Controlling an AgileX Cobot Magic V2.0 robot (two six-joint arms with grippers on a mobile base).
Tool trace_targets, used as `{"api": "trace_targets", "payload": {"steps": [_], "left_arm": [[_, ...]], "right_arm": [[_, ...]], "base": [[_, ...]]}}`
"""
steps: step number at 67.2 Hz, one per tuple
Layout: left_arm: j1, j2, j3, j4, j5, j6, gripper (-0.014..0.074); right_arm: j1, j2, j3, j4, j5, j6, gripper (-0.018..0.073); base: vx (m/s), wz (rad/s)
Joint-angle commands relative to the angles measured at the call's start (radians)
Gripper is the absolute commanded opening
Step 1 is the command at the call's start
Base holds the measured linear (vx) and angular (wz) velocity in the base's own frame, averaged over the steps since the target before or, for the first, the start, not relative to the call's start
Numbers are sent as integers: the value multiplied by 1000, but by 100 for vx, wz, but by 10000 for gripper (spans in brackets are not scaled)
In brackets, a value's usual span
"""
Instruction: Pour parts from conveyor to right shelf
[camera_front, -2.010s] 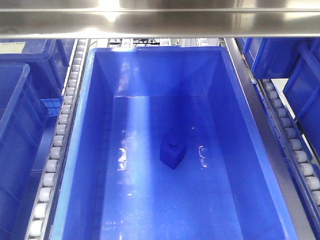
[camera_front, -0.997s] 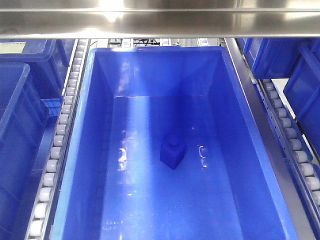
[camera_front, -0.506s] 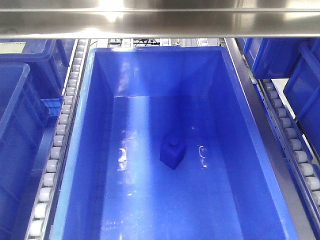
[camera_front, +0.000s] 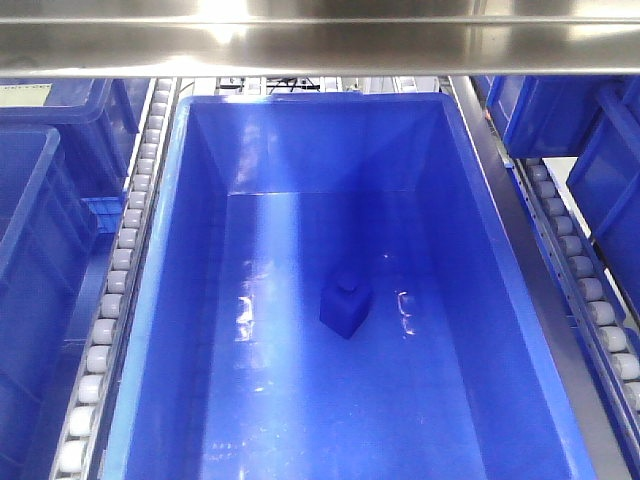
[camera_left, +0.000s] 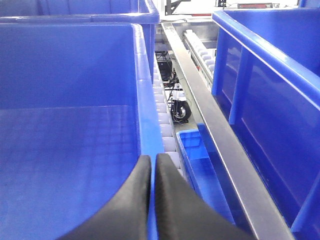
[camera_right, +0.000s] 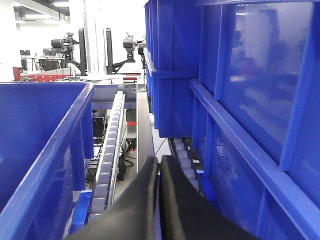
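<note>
Left gripper (camera_left: 152, 172): black fingers pressed together, nothing between them. Directly ahead runs the rim of a blue crate (camera_left: 75, 100), its ribbed floor off to the left. Ahead and to the right lie a lane of white rollers (camera_left: 162, 107), a steel rail (camera_left: 210, 125) and another crate wall (camera_left: 265, 75).

Right gripper (camera_right: 159, 175): fingers likewise closed and empty. A roller lane (camera_right: 111, 145) runs ahead to its left; stacked crates (camera_right: 240, 90) wall off the right.

Only the front view shows the part (camera_front: 346, 305), a small blue block resting upright on the floor of the large crate (camera_front: 180, 250) seated in the right shelf (camera_front: 320, 40). Neither gripper appears there.
</note>
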Motion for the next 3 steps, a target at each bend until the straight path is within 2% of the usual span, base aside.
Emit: {"api": "trace_targets", "payload": {"steps": [1,3], "left_arm": [[-5,-4,-19,-2,-69,-7,-6],[-5,-4,-19,-2,-69,-7,-6]], "right_arm": [[-5,-13,10,-1,-70,-7,-9],[-5,-13,10,-1,-70,-7,-9]], "base": [[0,0],[0,0]]}}
